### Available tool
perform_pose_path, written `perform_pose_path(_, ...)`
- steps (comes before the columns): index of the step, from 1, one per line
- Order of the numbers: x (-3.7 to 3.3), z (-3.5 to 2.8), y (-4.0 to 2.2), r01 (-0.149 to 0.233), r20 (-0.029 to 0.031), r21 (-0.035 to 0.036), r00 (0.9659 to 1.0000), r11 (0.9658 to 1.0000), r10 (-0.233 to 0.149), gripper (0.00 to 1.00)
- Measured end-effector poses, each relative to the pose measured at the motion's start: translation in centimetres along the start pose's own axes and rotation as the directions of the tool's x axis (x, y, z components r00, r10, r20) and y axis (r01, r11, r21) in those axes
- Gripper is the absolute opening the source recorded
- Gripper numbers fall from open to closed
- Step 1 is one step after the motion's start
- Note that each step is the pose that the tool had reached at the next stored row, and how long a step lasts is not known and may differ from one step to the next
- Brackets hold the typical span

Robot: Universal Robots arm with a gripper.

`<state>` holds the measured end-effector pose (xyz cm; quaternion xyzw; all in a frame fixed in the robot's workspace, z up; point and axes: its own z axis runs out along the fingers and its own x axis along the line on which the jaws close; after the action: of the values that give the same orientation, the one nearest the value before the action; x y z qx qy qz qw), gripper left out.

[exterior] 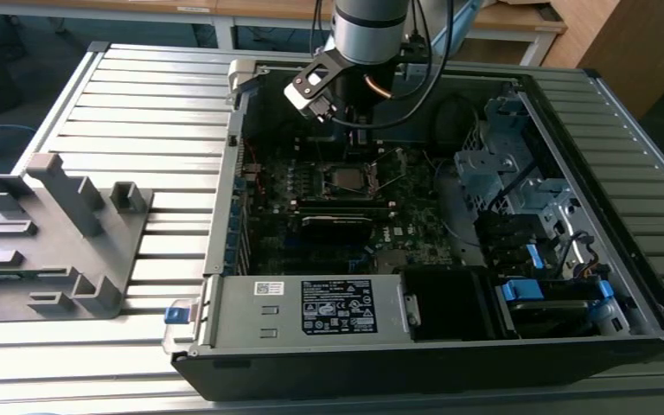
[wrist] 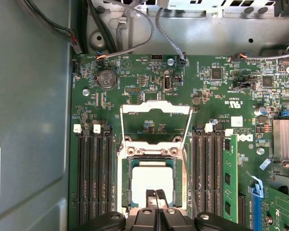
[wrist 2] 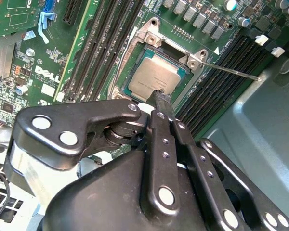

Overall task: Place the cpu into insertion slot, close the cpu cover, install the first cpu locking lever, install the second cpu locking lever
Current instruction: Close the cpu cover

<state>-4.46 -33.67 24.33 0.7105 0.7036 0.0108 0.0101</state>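
One arm shows in the exterior view, its gripper low over the insertion slot. In the second wrist view the fingers are pressed together, above the cpu, which lies flat in the slot. In the first wrist view the cpu cover lies open. We judge placing finished: the cpu is already released.

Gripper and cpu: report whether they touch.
Cannot tell. In both wrist views the gripper overlaps one edge of the cpu, but neither shows contact or a gap plainly.
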Motion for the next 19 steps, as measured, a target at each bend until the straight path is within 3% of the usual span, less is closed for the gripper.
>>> perform_pose_path(13,0.0,-0.07,0.0,0.0,0.0,0.0,1.0,1.0,0.0,0.11)
perform_pose_path(19,0.0,-0.5,0.01,0.0,0.0001,0.0001,1.0,1.0,0.0,0.11)
